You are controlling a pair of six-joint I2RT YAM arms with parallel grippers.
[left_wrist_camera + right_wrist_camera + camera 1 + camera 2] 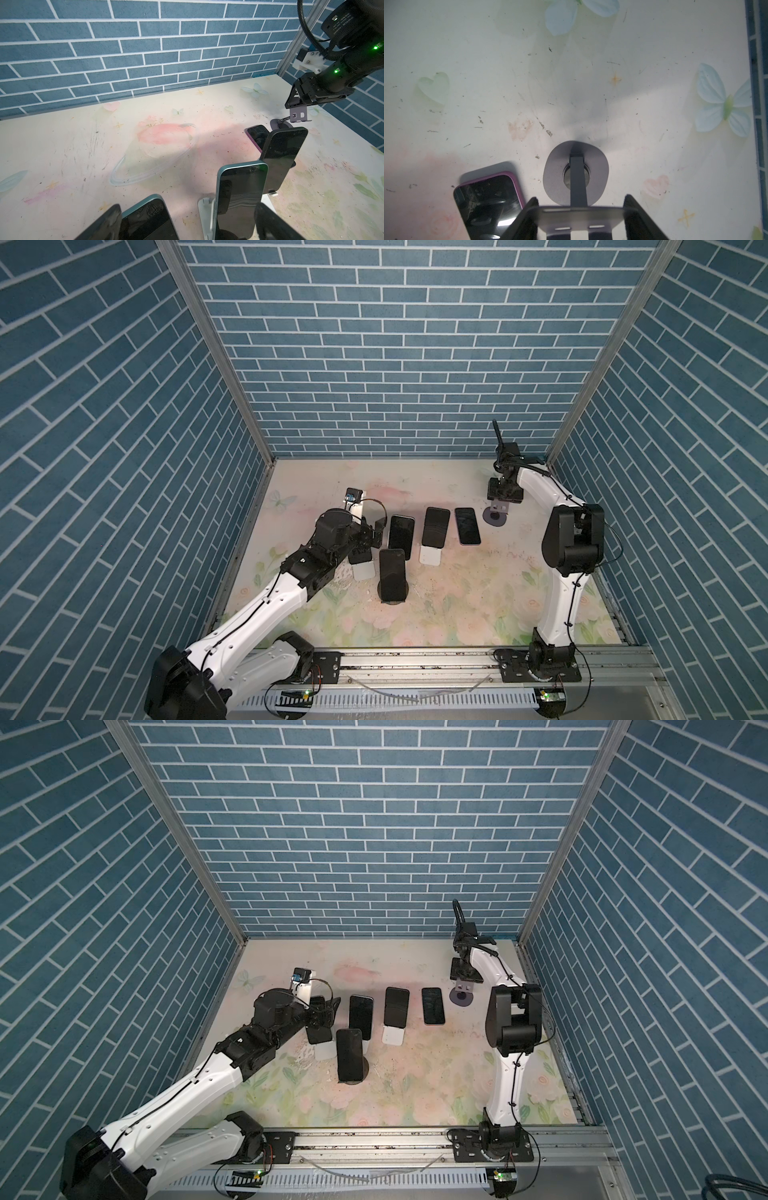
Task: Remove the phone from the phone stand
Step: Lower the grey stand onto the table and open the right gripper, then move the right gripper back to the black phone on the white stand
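Observation:
Several dark phones lean on stands at mid-table. The leftmost phone (360, 558) (149, 220), teal-edged, leans on a white stand (365, 573). My left gripper (372, 537) (189, 207) is open, above the phone, with a gap to it. At the back right is a bare grey phone stand (494, 517) (556, 172). My right gripper (503, 497) (581, 198) is opening at the stand's tilted plate, both fingers by the plate's side edges. A purple-cased phone (467, 525) (488, 197) lies flat beside that stand.
Close to the right of my left gripper a teal phone (239, 197) stands on a white stand (204, 218). Beyond it is another on a white stand (435, 526). In front, one leans on a black round stand (392, 574). Brick walls close off three sides.

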